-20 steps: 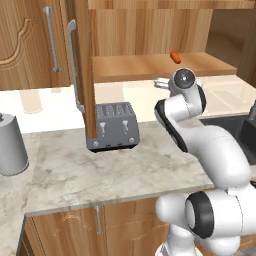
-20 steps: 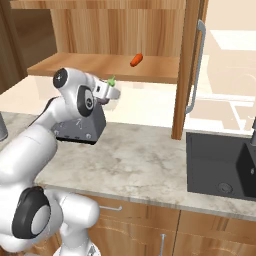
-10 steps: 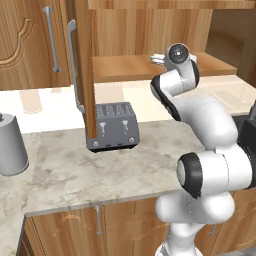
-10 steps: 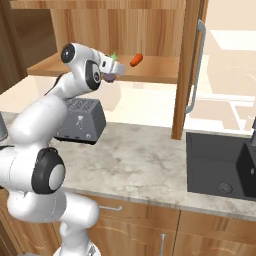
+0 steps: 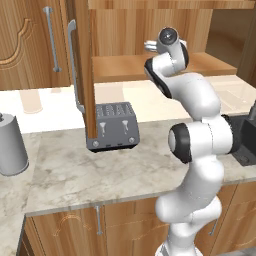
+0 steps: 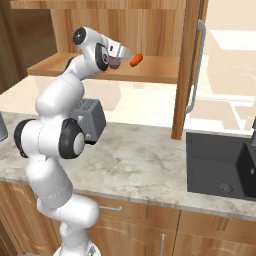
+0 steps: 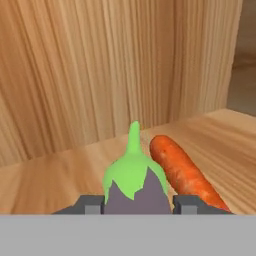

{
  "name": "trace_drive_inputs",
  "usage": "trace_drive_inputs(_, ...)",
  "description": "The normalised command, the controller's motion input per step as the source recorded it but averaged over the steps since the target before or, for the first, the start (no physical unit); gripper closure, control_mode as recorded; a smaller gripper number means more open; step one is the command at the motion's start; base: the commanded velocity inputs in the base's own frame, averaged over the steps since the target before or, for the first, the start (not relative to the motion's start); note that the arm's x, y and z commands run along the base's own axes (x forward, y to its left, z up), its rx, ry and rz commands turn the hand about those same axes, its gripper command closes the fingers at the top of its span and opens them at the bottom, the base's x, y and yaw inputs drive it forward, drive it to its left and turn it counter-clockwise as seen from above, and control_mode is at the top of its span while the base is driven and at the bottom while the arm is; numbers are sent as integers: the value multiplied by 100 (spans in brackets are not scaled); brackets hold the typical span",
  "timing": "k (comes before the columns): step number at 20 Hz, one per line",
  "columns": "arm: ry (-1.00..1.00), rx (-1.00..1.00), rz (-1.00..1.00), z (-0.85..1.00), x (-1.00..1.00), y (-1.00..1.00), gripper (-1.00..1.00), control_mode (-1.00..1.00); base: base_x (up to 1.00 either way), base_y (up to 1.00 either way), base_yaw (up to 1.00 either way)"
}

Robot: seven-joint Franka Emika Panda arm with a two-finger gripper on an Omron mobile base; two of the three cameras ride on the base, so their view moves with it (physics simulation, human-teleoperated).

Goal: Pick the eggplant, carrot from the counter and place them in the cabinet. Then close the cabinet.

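My gripper (image 7: 134,205): closed on the eggplant (image 7: 134,187), one finger at each side of its purple body, green cap pointing away from me. Carrot (image 7: 184,172): lying on the cabinet shelf (image 7: 60,175), just beside the eggplant; whether they touch I cannot tell. Cabinet (image 6: 150,35): door (image 6: 192,65) standing open, my hand reaching over the shelf toward the carrot (image 6: 135,60). Toaster (image 5: 113,126): on the counter (image 5: 80,172) below. Grey canister (image 5: 11,146): at the counter's left end.

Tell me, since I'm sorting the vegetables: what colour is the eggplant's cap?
Bright green, topping the eggplant's dull purple-grey body; the hand view shows it best.
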Motion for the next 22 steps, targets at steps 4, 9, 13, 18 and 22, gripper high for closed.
trace_drive_inputs(4,14,0,0,-16,100,34,100,-100,0,0,0)
trace_drive_inputs(9,-6,-3,0,-16,75,32,-100,-100,0,0,0)
trace_drive_inputs(13,-2,-1,-2,23,1,0,-100,-100,0,0,0)
trace_drive_inputs(18,0,-1,-6,-16,-29,-3,-100,-100,0,0,0)
trace_drive_inputs(22,0,0,-3,-95,-100,-13,-100,-100,0,0,0)
